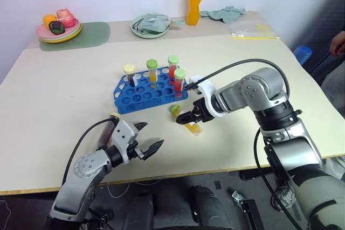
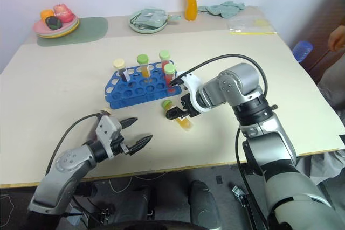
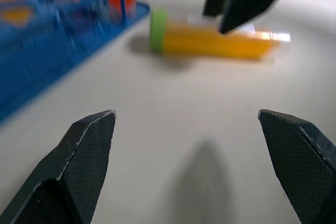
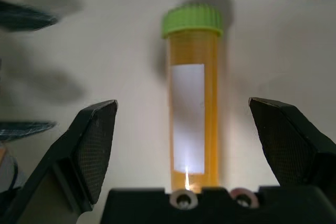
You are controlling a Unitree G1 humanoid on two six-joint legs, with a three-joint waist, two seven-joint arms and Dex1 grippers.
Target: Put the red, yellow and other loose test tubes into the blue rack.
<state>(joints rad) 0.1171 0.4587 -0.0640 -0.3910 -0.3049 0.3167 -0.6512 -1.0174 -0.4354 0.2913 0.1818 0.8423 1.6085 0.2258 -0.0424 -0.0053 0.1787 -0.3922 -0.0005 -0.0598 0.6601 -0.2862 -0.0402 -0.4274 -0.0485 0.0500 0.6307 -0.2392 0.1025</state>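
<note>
The blue rack held four capped tubes upright. One yellow tube lay loose beside it, under the wide right tool; the left tool stood wide, empty.

rack mid-table, four tubes standing in it | two loose tubes lying on the table, one at the rack's 4 o'clock, right gripper right over it | left gripper at the rack's 6 o'clock, nearer the table's front edge

Four capped tubes in one blue rack, two loose tubes.
</note>
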